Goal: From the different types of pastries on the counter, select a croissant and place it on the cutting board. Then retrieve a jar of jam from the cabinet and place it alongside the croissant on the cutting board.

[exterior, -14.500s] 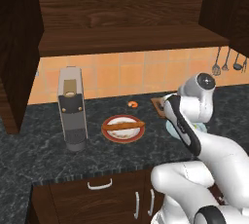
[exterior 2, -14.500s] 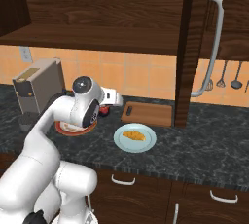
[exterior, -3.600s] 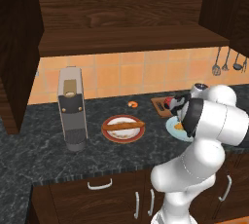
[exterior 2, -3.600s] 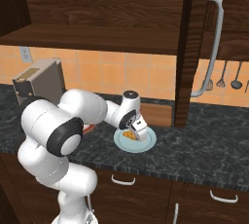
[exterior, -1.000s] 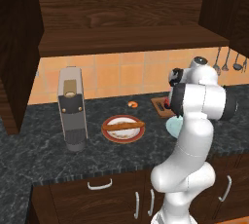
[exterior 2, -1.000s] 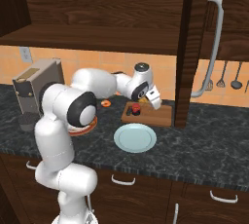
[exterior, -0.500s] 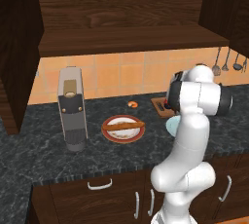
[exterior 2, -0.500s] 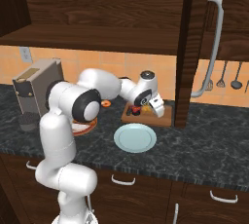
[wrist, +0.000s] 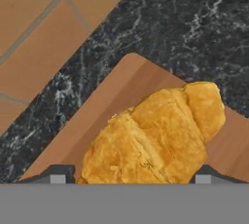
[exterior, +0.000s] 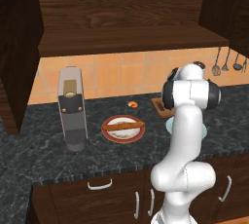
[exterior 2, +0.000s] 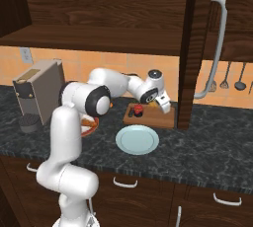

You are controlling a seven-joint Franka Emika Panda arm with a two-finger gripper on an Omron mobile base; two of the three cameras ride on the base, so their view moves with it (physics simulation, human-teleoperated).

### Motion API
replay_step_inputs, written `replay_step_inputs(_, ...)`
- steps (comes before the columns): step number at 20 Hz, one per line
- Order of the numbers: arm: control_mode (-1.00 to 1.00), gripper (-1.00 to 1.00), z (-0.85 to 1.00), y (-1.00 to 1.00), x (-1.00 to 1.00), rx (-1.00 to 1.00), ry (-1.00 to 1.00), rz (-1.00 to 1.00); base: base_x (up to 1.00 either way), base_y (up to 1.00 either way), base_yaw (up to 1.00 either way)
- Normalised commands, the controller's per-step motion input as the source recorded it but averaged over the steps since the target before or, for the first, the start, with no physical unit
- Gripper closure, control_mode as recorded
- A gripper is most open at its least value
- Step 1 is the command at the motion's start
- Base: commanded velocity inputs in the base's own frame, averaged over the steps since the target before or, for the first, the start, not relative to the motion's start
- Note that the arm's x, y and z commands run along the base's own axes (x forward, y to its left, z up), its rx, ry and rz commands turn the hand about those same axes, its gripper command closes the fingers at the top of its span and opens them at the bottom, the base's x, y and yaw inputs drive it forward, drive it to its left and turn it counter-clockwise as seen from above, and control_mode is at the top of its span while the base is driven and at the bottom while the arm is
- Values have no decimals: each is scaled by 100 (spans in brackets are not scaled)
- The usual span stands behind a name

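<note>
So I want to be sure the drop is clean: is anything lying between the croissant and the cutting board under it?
Nothing visible. In the hand view the croissant lies between the gripper fingertips directly over bare cutting board. The jar stands on the board's other end.

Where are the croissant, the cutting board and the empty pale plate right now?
croissant (wrist: 155, 135), hand view, middle of its golden top.
cutting board (exterior 2: 153, 117), right base view, bare wood near the front edge.
pale plate (exterior 2: 137, 139), right base view, centre of its bare face.
</note>
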Motion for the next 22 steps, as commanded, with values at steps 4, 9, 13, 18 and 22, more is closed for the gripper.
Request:
replay_step_inputs(4, -100, 100, -80, -2, 5, -10, 1, 1, 0, 0, 0)
replay_step_inputs(9, -100, 100, -61, 0, -1, -8, 3, 0, 0, 0, 0)
replay_step_inputs(13, -100, 100, -49, 0, 7, 0, 1, 0, 0, 0, 0)
replay_step_inputs(18, -100, 100, -51, -5, 42, 2, 7, 0, 0, 0, 0)
replay_step_inputs(22, -100, -100, -39, -1, 26, 3, 12, 0, 0, 0, 0)
